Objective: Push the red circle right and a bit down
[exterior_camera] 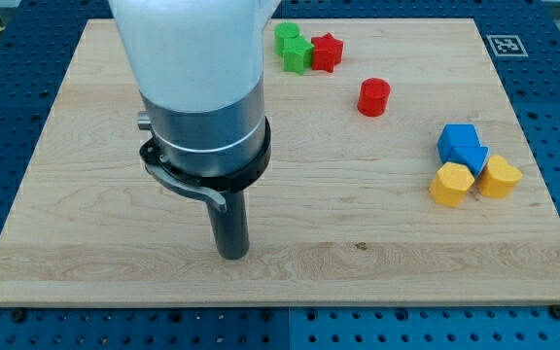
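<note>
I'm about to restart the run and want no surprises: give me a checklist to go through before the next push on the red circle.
1. My tip in view, on the board: ok.
2. Tip at the red circle, on its upper-left side for a push right and a bit down: not ok; it sits far to the view's lower left.
3. Way from tip to circle free of blocks: ok.
4. Circle stands alone, apart from the red star and green blocks: ok.
5. Room to the circle's lower right: cannot tell; the blue blocks and yellow blocks lie there.
</note>
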`<state>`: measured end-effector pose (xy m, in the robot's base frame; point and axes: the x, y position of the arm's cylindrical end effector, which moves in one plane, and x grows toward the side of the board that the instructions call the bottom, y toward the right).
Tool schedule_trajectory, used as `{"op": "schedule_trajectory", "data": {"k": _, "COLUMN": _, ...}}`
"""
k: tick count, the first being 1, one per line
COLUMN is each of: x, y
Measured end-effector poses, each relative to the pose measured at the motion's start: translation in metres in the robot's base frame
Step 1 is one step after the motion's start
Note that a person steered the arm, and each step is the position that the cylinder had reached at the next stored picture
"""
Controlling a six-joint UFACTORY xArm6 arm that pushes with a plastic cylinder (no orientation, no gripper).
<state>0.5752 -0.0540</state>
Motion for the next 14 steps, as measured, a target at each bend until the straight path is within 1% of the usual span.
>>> {"op": "schedule_trajectory", "data": {"k": 7, "x": 0.009, "y": 0.014}}
{"op": "schedule_trajectory", "data": {"k": 8, "x": -0.001, "y": 0.026}}
{"op": "schedule_trajectory", "data": {"k": 10, "x": -0.065, "y": 0.112}}
{"op": "schedule_trajectory", "data": {"k": 12, "x": -0.095, "y": 0.117}}
{"op": "schedule_trajectory", "data": {"k": 13, "x": -0.141, "y": 0.116}}
{"op": "schedule_trajectory", "data": {"k": 14, "x": -0.164, "y": 0.113}}
